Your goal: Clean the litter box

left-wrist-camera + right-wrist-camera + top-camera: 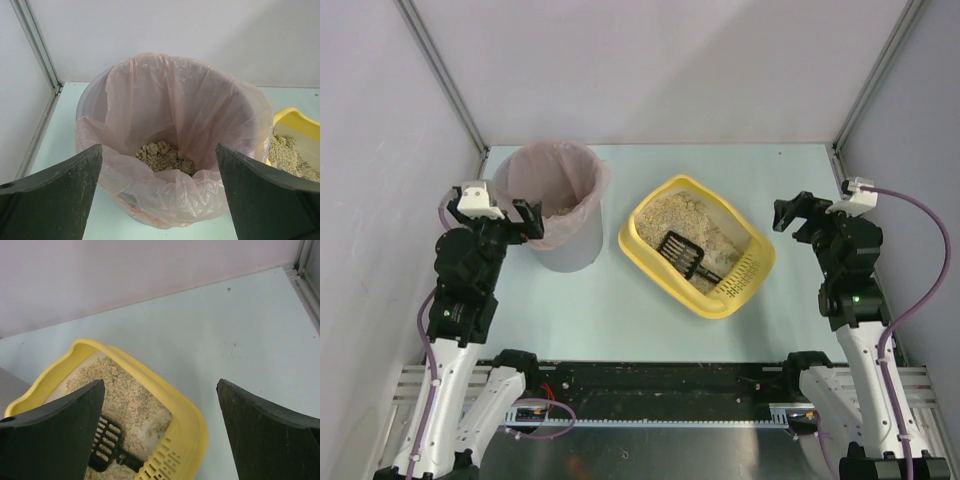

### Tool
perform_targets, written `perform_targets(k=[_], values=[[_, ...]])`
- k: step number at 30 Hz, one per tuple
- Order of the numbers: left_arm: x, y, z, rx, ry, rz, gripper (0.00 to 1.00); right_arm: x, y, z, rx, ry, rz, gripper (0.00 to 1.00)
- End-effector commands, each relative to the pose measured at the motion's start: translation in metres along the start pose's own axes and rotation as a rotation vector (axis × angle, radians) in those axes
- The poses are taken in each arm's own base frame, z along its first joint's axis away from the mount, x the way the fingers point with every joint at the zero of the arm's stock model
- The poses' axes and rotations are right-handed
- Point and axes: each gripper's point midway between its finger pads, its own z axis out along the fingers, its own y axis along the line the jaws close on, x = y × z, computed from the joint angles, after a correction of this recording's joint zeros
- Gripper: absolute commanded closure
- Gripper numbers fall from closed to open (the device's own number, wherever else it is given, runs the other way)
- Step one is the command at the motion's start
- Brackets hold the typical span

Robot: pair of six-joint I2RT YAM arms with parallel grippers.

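Currently blue table [620, 310], white walls [650, 70]; litter box [745, 272] mid-table; left end effector [527, 218], right end effector [785, 215] wide, empty.

- The litter box [748, 272] sits on the table [610, 310], right of centre, turned at an angle.
- The scoop [682, 254] lies in the litter box on the litter, its handle toward the near right end.
- The bin [570, 250] stands just left of the litter box, not touching it.
- Clumps [162, 155] lie at the bottom of the bin.
- The left gripper [527, 220] hangs at the bin's left rim.
- The right gripper [790, 213] hangs right of the litter box, apart from it.
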Motion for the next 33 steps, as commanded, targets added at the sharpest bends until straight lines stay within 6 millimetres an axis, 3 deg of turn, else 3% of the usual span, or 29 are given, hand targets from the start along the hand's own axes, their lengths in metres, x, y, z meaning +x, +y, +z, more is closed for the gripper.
perform_targets(k=[1, 6, 10, 14, 17, 19, 24, 28, 33], values=[[-0.002, -0.006, 0.002, 0.035, -0.02, 0.005, 0.0, 0.009, 0.007, -0.006, -0.008, 0.134, 0.048, 0.0], [0.011, 0.003, 0.012, -0.018, 0.022, -0.013, 0.0, 0.036, 0.04, -0.017, -0.16, 0.389, 0.11, 0.0], [0.013, 0.003, 0.012, -0.018, 0.025, -0.01, 0.0, 0.042, 0.038, -0.019, -0.107, 0.453, 0.175, 0.02], [0.011, 0.015, 0.007, -0.081, 0.007, 0.002, 0.0, 0.063, 0.05, -0.007, -0.138, 0.54, 0.224, 0.09], [0.008, 0.014, 0.003, -0.076, -0.012, -0.001, 0.0, 0.08, 0.079, 0.001, -0.196, 0.58, 0.201, 0.15], [0.009, 0.011, 0.004, -0.058, -0.012, -0.001, 0.0, 0.103, 0.108, 0.001, -0.256, 0.625, 0.117, 0.13], [0.009, 0.019, 0.003, -0.1, -0.019, 0.003, 0.0, 0.148, 0.109, 0.023, -0.149, 0.676, 0.015, 0.12], [0.01, 0.017, 0.002, -0.091, -0.02, -0.001, 0.0, 0.171, 0.119, 0.042, -0.178, 0.69, 0.056, 0.16], [0.011, 0.012, 0.003, -0.066, -0.016, 0.001, 0.0, 0.192, 0.127, 0.059, -0.196, 0.676, 0.121, 0.27]])
